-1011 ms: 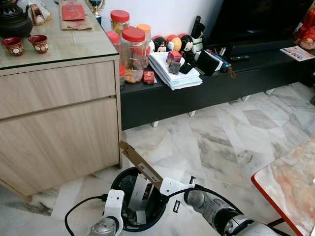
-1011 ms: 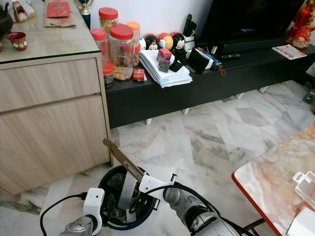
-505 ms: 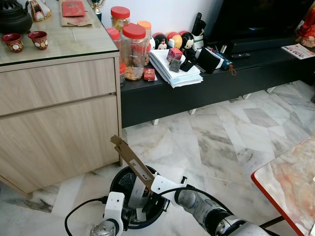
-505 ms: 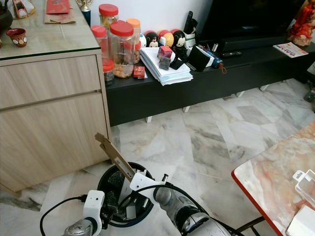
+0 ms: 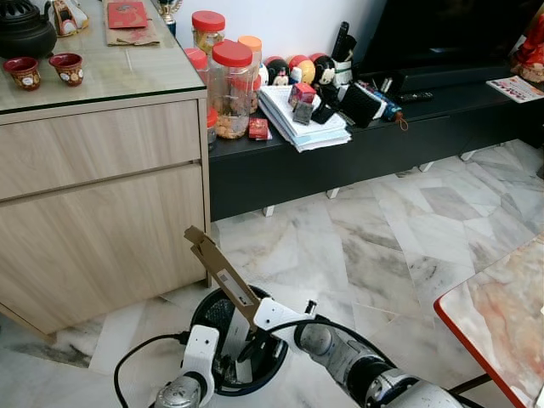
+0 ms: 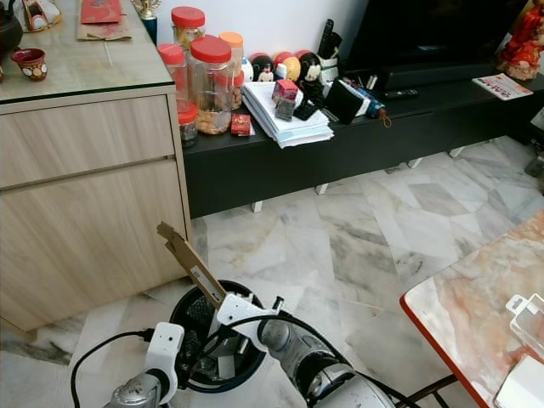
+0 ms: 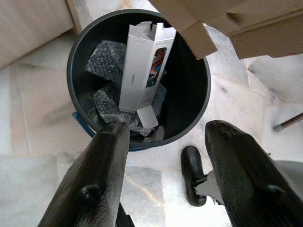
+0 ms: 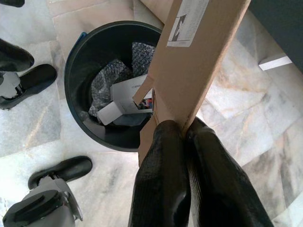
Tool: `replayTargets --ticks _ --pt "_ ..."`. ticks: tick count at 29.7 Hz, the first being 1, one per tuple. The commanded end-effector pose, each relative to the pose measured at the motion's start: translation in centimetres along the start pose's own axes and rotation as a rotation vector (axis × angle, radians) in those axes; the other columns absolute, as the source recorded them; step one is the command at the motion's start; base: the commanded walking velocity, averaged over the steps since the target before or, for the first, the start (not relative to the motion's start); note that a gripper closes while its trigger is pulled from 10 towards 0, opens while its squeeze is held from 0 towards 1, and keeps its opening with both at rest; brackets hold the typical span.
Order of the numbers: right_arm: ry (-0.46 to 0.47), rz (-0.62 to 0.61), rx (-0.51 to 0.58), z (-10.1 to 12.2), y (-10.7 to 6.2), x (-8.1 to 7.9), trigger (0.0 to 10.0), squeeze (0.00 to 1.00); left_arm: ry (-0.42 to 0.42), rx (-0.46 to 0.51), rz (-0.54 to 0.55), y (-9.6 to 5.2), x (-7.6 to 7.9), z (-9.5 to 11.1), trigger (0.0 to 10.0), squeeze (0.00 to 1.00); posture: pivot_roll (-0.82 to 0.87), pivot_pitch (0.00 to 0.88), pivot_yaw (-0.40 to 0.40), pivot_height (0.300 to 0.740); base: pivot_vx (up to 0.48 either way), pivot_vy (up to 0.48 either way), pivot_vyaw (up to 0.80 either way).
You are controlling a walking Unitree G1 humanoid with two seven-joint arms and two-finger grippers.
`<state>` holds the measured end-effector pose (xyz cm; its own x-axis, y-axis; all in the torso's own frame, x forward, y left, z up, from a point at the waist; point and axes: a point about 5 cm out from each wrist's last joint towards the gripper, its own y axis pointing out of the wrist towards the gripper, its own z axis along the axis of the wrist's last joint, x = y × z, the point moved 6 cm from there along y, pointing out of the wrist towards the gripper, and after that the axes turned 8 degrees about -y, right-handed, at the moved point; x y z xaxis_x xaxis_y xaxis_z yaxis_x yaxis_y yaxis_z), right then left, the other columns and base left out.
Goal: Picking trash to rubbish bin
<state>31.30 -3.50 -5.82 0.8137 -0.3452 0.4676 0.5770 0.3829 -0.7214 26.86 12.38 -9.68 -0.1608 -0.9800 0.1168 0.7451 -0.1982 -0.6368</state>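
Cardboard, a long flattened brown box with a white label (image 8: 199,56), is clamped at its lower end in the right claw (image 8: 187,137) and leans tilted over the round black rubbish bin (image 8: 75,61). One end stands high above the rim. Inside the bin lie a white carton (image 7: 142,66) and grey bubble wrap (image 7: 102,61). The left claw (image 7: 165,142) hangs above the bin with its fingers apart, holding nothing. To do this step well, I think the piece should be lowered over the opening before release, otherwise it may tip onto the marble floor (image 5: 374,246).
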Motion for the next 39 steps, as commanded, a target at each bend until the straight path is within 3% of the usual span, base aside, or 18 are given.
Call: replayTargets --ticks 1,5,6,7,8,24,25,28,32,33,35,39 --pt "0.012 0.013 -0.02 -0.7 0.0 -0.3 10.0 0.0 0.007 -0.005 -0.02 -0.1 0.7 -0.5 10.0 0.0 0.1 0.117 -0.198 0.74 0.0 0.0 0.0" --pt "0.016 0.016 -0.02 -0.7 -0.1 -0.5 10.0 0.0 0.008 -0.004 -0.024 -0.1 0.8 -0.5 10.0 0.0 0.1 0.115 -0.199 0.74 0.0 0.0 0.0" --pt "0.017 0.017 -0.02 -0.7 0.0 -0.5 10.0 0.21 0.009 -0.004 -0.025 -0.1 0.8 -0.5 10.0 0.0 0.1 0.115 -0.199 0.74 0.0 0.0 0.0" --pt "0.017 0.018 -0.019 -0.7 0.0 -0.5 10.0 0.21 0.009 -0.003 -0.025 -0.1 0.8 -0.5 10.0 0.0 0.1 0.115 -0.199 0.74 0.0 0.0 0.0" --pt "0.02 0.021 -0.018 -0.7 0.0 -0.6 10.0 1.0 0.009 -0.003 -0.026 -0.1 0.8 -0.5 10.0 0.0 0.1 0.115 -0.199 0.74 0.0 0.0 0.0" --pt "0.039 0.01 -0.01 -0.6 -0.1 -0.3 10.0 1.0 0.012 -0.004 -0.026 -0.1 0.8 -0.5 10.0 0.0 0.1 0.123 -0.201 0.74 0.0 0.0 0.0" --pt "0.042 0.006 -0.01 -0.6 -0.1 -0.2 10.0 0.0 0.012 -0.004 -0.025 -0.1 0.8 -0.5 10.0 0.0 0.1 0.123 -0.201 0.74 0.0 0.0 0.0" --pt "0.046 -0.001 -0.009 -0.6 -0.1 0.0 10.0 0.0 0.01 -0.004 -0.024 -0.1 0.8 -0.5 10.0 0.0 0.1 0.126 -0.2 0.74 0.0 0.0 0.0" --pt "0.072 -0.046 -0.012 -1.6 -0.5 1.8 10.0 0.0 0.005 -0.006 -0.016 -0.1 0.6 -0.5 10.0 0.0 0.09 0.127 -0.194 0.74 0.0 0.0 0.0" --pt "0.144 -0.09 -0.017 -2.6 -1.0 3.3 10.0 0.0 0.002 -0.011 -0.007 -0.1 0.4 -0.6 10.0 0.0 0.07 0.125 -0.191 0.74 0.0 0.0 0.0" --pt "0.178 -0.107 -0.018 -3.0 -1.2 3.8 10.0 0.0 0.0 -0.012 -0.003 -0.1 0.3 -0.6 10.0 0.0 0.07 0.125 -0.191 0.74 0.0 0.0 0.0" --pt "0.393 -0.245 -0.042 -6.8 -3.0 7.3 10.0 0.0 -0.015 -0.021 0.02 -0.1 -0.1 -0.7 10.0 0.0 0.06 0.119 -0.19 0.74 0.0 0.0 0.0"
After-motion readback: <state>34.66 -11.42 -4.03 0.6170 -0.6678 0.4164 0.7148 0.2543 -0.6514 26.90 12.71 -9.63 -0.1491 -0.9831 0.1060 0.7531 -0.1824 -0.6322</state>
